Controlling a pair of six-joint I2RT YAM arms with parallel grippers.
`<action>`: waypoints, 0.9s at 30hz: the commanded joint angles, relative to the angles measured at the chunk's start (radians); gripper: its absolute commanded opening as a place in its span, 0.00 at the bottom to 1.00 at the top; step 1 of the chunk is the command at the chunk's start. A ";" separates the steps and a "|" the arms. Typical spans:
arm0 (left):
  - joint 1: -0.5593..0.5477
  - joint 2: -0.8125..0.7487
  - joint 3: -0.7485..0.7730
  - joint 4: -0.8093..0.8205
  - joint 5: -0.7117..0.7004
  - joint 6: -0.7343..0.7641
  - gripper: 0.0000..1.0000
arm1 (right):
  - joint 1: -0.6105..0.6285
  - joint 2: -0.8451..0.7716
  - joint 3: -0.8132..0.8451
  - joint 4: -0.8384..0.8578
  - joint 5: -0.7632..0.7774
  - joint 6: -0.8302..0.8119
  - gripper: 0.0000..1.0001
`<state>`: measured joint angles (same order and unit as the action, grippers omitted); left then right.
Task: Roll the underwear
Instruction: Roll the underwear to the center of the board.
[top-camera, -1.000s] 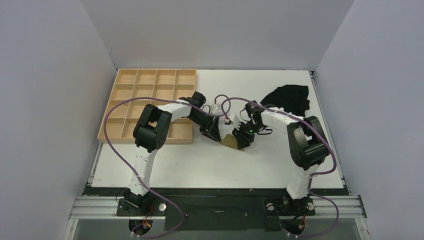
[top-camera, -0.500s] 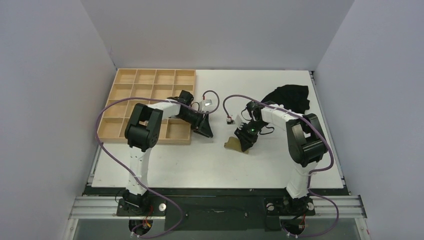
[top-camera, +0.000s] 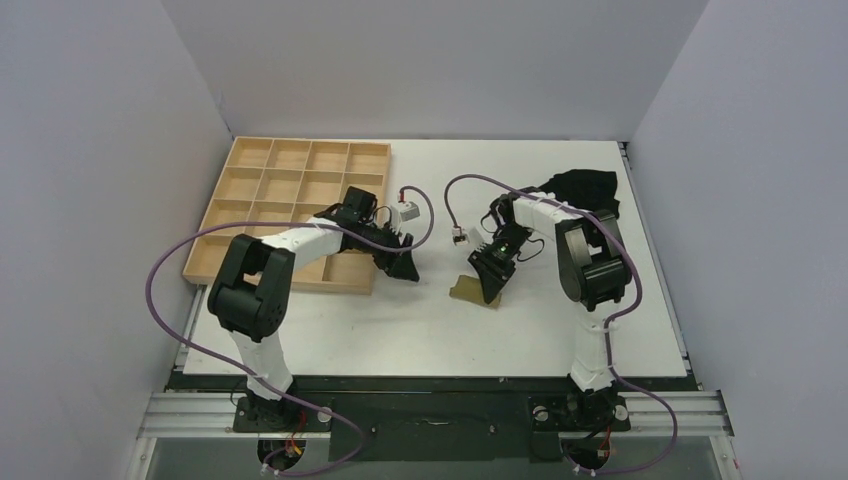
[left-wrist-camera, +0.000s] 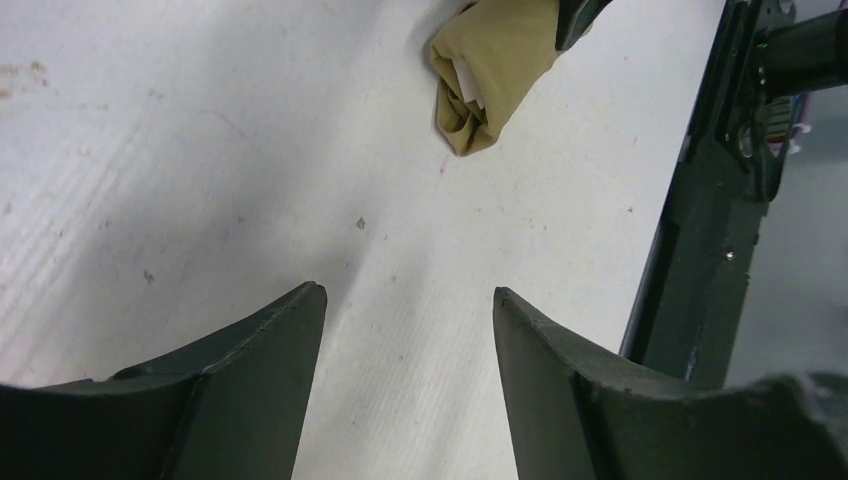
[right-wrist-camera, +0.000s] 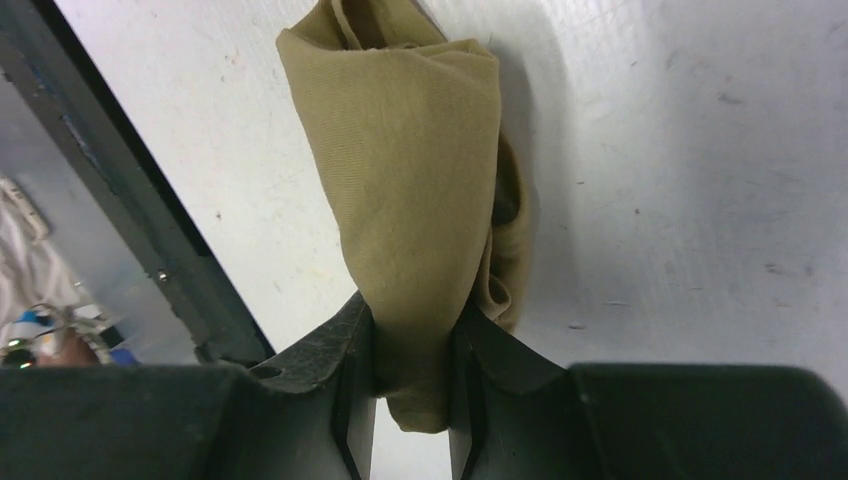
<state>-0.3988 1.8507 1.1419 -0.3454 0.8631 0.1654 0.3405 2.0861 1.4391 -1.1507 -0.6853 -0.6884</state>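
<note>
The underwear (top-camera: 468, 288) is a bundled olive-khaki roll on the white table near the middle. In the right wrist view the underwear (right-wrist-camera: 420, 160) is pinched between my right gripper's (right-wrist-camera: 412, 330) fingers, which are shut on its near end. In the top view my right gripper (top-camera: 487, 272) sits over the roll. In the left wrist view the underwear (left-wrist-camera: 495, 70) lies far ahead, showing a sliver of cream-white panel. My left gripper (left-wrist-camera: 408, 300) is open and empty over bare table; in the top view my left gripper (top-camera: 404, 266) is left of the roll, apart from it.
A wooden compartment tray (top-camera: 290, 175) lies at the back left, with my left arm across its near corner. A black garment (top-camera: 585, 192) lies at the back right. The table's dark front rail (top-camera: 430, 380) runs along the near edge.
My left gripper has drawn away leftward from the underwear and its arm has swung left. My right gripper stays on the roll, barely moved.
</note>
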 joint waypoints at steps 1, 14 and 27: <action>-0.080 -0.061 -0.012 0.115 -0.079 0.057 0.60 | -0.017 0.115 -0.015 -0.055 0.101 -0.064 0.00; -0.387 -0.161 -0.027 0.226 -0.474 0.194 0.79 | -0.040 0.187 0.056 -0.117 0.072 -0.068 0.00; -0.599 -0.060 -0.024 0.346 -0.680 0.345 0.91 | -0.048 0.202 0.066 -0.123 0.057 -0.049 0.00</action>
<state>-0.9787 1.7630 1.1152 -0.0921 0.2646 0.4469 0.3004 2.2345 1.5066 -1.4017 -0.7349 -0.6979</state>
